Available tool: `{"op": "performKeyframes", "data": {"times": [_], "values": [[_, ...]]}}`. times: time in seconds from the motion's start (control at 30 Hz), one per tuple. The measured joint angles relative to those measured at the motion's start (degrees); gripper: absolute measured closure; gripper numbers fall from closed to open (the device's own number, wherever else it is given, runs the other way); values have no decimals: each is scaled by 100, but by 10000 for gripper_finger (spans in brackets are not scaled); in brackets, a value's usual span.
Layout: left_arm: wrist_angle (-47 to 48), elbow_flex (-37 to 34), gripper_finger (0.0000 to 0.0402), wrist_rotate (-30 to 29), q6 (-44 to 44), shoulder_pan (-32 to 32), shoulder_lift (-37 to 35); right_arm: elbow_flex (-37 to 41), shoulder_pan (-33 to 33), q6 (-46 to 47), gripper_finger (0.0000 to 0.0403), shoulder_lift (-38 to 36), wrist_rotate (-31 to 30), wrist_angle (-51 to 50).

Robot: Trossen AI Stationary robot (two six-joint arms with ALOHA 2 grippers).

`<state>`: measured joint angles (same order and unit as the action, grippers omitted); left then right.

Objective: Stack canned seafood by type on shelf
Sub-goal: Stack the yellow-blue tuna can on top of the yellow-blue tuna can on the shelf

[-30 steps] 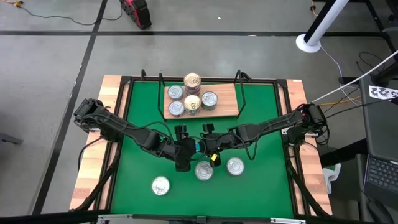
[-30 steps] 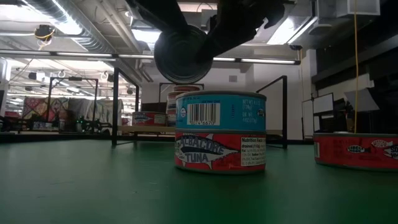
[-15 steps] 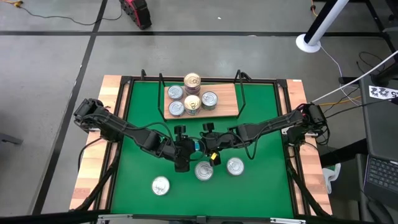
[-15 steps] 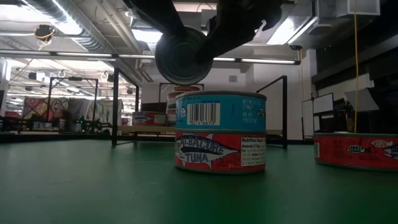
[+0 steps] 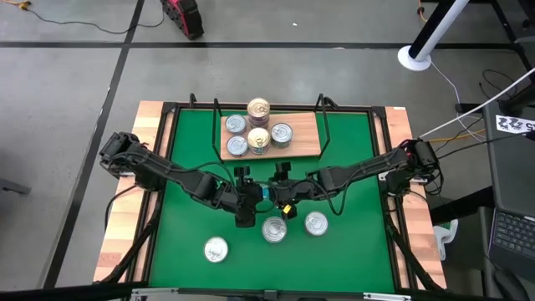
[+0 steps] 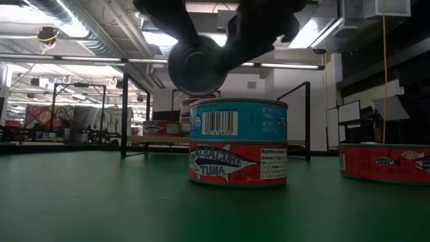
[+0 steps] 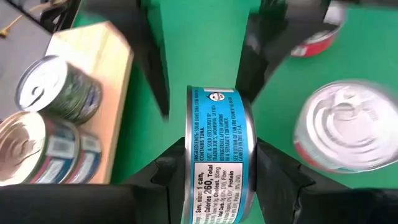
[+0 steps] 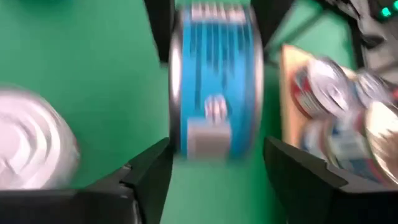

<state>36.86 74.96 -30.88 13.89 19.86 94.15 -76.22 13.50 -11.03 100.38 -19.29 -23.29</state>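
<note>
Left wrist view shows my left fingers (image 7: 214, 171) clamped on the flat ends of a blue-labelled can (image 7: 216, 149), held on edge above the table (image 5: 334, 159). My right fingers (image 8: 214, 165) stand spread around its far side, not touching. The shelf (image 5: 308, 138) lies ahead, beyond both arms.

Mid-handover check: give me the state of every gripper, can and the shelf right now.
blue can: in mid-air, on edge, clamped.
left gripper: jaws shut on the blue can.
right gripper: jaws open, gaps either side of the blue can.
two-can stack: upright on the table, teal on red.
single can: upright on the table.
far single can: upright on the table.
shelf: holds upright cans, some stacked.
</note>
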Motion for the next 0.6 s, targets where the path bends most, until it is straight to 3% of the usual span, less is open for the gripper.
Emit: {"op": "performKeyframes", "data": {"times": [0.23,0.6], "values": [[445,0,256,-23,-247,-326,0,-645,-7,354,143,-39,-484,-1917],[892,0,255,-563,-1074,-854,-354,-669,-2,947,143,-609,-575,-2823]]}}
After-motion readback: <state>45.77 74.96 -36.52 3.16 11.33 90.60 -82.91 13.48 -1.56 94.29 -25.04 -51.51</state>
